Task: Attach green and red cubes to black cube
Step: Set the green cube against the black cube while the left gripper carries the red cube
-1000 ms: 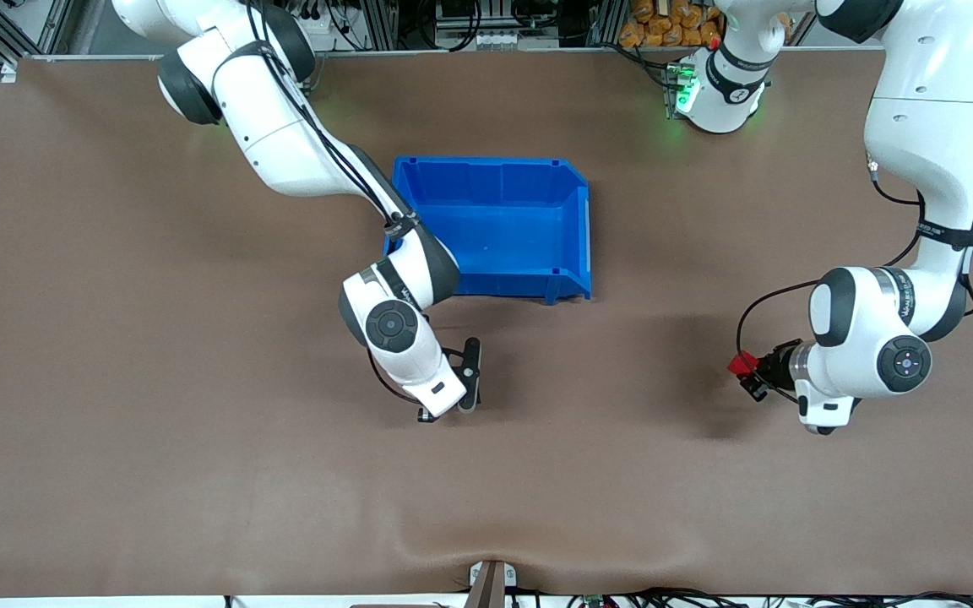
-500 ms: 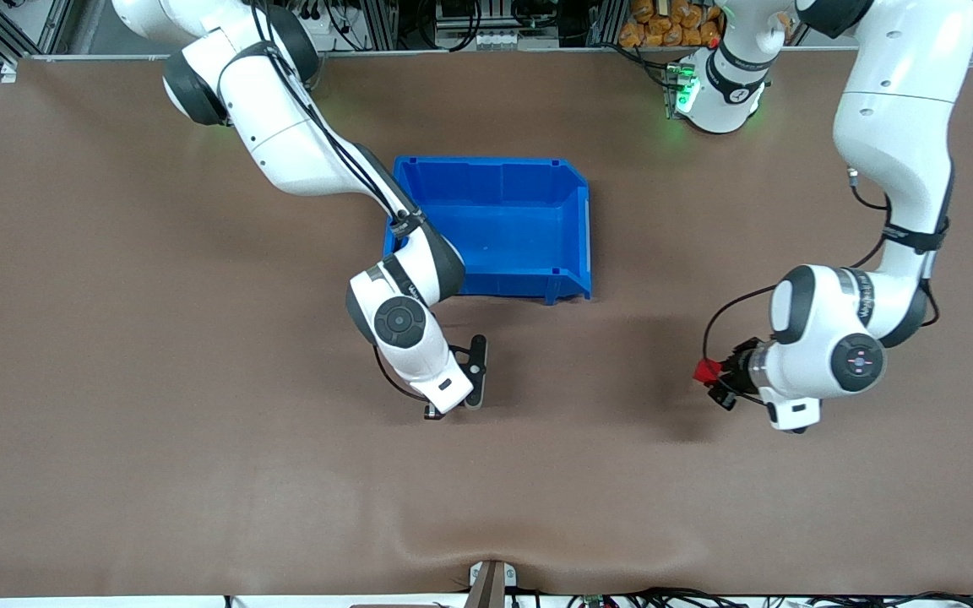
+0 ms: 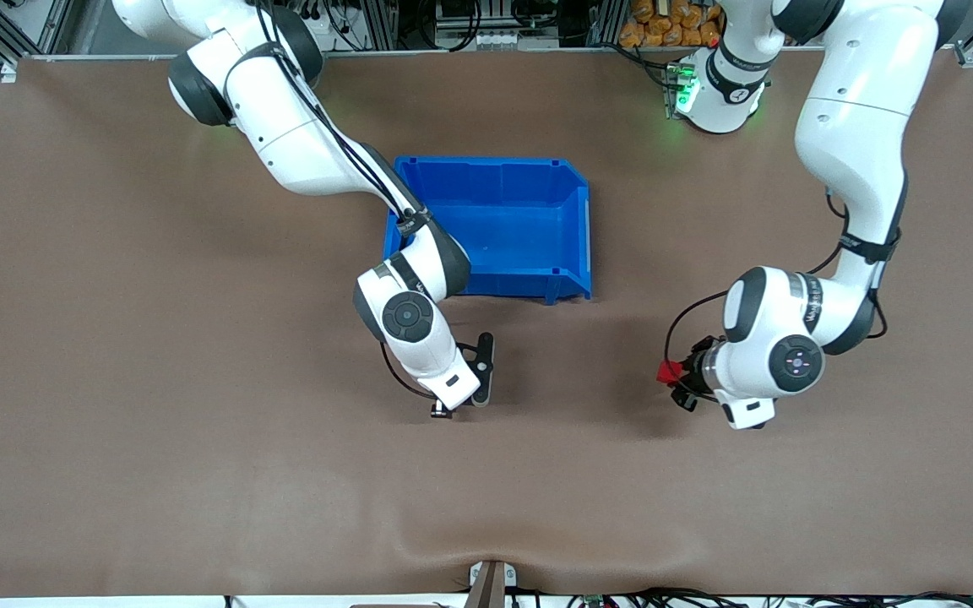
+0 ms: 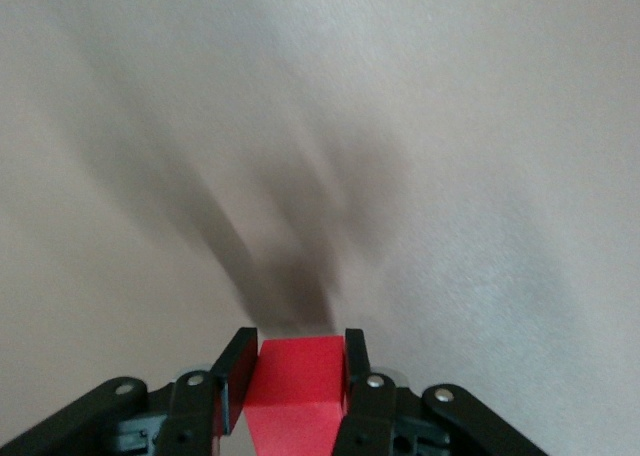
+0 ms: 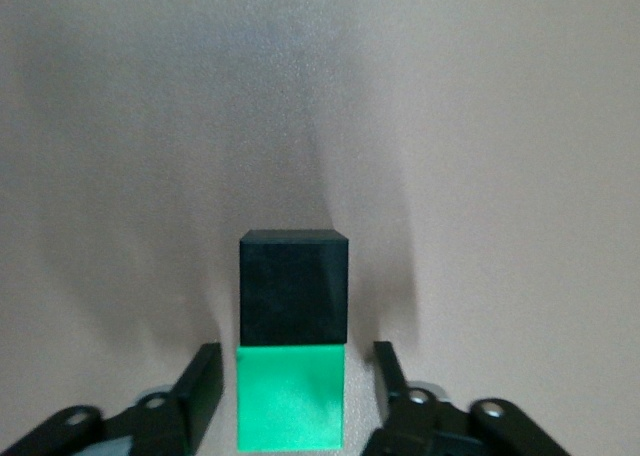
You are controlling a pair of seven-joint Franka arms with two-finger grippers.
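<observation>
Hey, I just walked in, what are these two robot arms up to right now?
They are joining three small cubes. The left gripper is shut on the red cube and holds it in the air over the brown table. The right gripper is open, its fingers apart on either side of the green cube, which touches the black cube. The blue bin plays no part at this moment.

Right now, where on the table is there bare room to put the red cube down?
Bare brown table runs along the whole camera edge, and between the right gripper and the left gripper holding the red cube. It is crowded around the blue bin and the joined green cube and black cube.
</observation>
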